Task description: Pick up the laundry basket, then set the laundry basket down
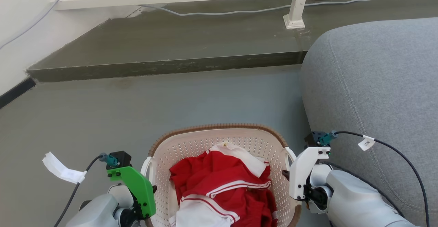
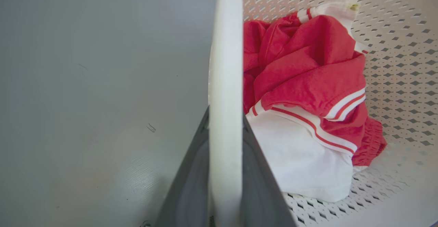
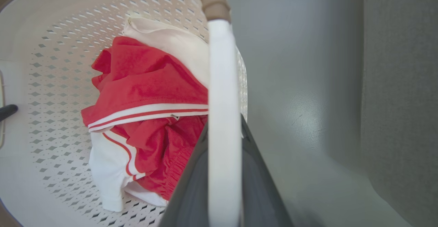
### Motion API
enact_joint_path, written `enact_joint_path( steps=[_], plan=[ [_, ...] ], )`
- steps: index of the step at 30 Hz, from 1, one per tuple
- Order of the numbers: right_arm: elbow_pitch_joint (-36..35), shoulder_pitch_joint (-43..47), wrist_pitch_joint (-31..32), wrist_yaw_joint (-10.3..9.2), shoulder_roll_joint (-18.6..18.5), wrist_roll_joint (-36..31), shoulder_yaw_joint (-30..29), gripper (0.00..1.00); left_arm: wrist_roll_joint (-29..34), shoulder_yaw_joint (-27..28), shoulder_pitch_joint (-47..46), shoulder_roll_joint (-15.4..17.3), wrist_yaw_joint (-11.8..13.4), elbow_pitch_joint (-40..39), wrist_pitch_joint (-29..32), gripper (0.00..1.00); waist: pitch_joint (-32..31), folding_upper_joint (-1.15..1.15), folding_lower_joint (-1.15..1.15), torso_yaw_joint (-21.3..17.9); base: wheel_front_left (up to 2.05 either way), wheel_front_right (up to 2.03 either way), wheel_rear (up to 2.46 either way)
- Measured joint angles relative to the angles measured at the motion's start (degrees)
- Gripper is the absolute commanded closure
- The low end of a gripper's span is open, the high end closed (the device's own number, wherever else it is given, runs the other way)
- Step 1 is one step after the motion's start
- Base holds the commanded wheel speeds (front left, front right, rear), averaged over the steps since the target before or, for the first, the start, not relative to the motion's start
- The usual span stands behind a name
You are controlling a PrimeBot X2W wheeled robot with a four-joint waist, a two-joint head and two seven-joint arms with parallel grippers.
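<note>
The laundry basket (image 1: 205, 143) lies over the floor (image 1: 137, 104), just left of the sofa (image 1: 376, 76) and centred between both arms, with the left gripper (image 2: 225, 114) clamped on its left handle (image 2: 226, 49) and the right gripper (image 3: 224, 124) on its right handle (image 3: 224, 66).

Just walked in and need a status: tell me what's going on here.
The robot has both arms on the laundry basket, one at each white side handle. The left end effector is closed around the left handle, and the right end effector grips the right handle the same way. Red and white clothes lie in the basket. It is over the grey floor, beside a grey sofa on the robot's right. Whether it is already lifted cannot be told.
</note>
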Motion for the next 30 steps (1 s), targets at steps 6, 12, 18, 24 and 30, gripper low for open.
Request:
enact_joint_path(
  steps=[6,12,18,24,30],
  plan=[
    [0.0,0.0,0.0,0.15,-0.1,0.3,0.1,1.0,-0.3,-0.2,0.0,0.0,0.0,0.0,0.0,1.0,0.3,0.0,0.0,0.0,0.0,0.0,0.0],
    [0.1,0.0,0.0,0.15,-0.1,1.0,0.3,1.0,-0.4,-0.4,0.0,0.0,0.0,0.0,0.0,1.0,0.6,0.0,0.0,0.0,0.0,0.0,0.0],
    [0.2,0.0,0.0,0.16,-0.1,1.1,0.6,1.0,-0.4,-0.6,0.0,0.0,0.0,0.0,0.0,1.0,0.7,0.0,0.0,0.0,0.0,0.0,0.0],
    [0.2,0.0,-0.3,0.16,-0.1,1.1,0.8,1.0,-0.7,-0.8,0.0,0.0,0.0,0.0,-0.1,1.0,0.8,0.0,0.0,-0.1,0.0,0.0,0.0],
    [0.2,-0.1,-0.6,0.16,-0.2,1.4,1.0,1.0,-0.7,-0.9,-0.1,0.0,0.0,0.0,-0.2,1.0,1.5,0.0,0.0,-0.1,0.0,0.0,0.0]
  ],
)
